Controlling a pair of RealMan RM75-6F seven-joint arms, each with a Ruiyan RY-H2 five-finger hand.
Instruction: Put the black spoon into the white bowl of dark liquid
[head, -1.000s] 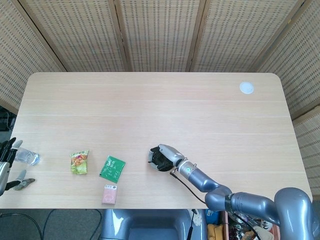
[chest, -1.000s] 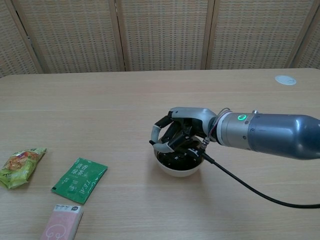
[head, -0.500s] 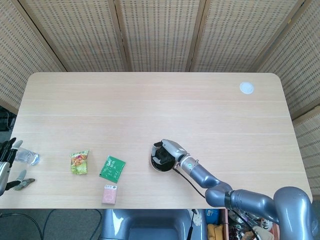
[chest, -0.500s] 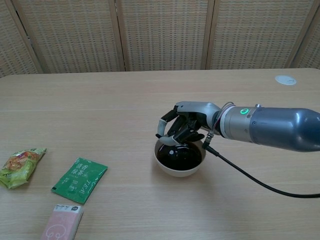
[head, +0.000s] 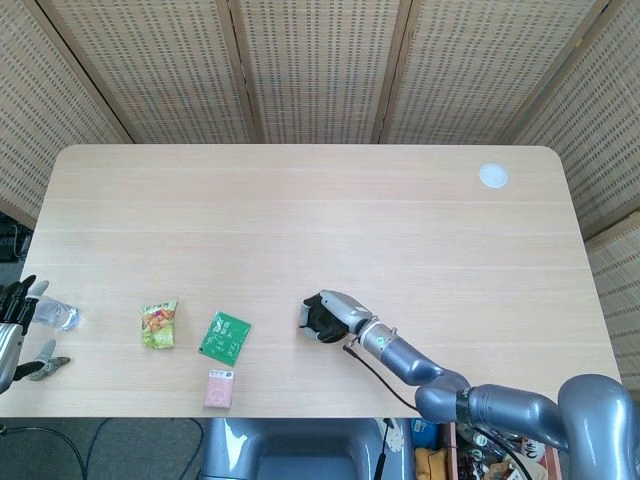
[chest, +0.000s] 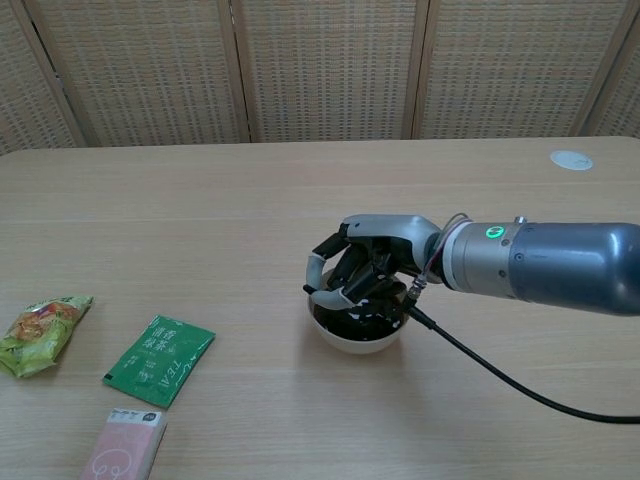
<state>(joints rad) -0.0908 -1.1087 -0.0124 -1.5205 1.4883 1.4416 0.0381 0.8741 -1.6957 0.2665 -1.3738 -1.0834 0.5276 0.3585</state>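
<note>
- Pale wood table (head: 330, 200) fills both views, with a woven screen (head: 320, 70) behind it.
- Grey right arm (chest: 540, 268) reaches in from the right of the chest view. Half a second ago its hand was raised off the bowl; now it has dipped back over the rim.
- Right hand (chest: 362, 272), centre of the frame, has its fingers curled down into the bowl. Whether they pinch anything I cannot tell.
- White bowl (chest: 358, 335) sits under that hand, dark liquid (chest: 352, 320) inside.
- Black spoon: I cannot pick it out against the dark fingers and liquid; likely it is in the bowl or about to be let go.
- Left hand (head: 12, 318), far left of the head view, hangs at the table's edge; its grip is unclear.
- Green packet (chest: 160, 359), snack bag (chest: 38, 333) and pink box (chest: 124, 447) lie lower left.
</note>
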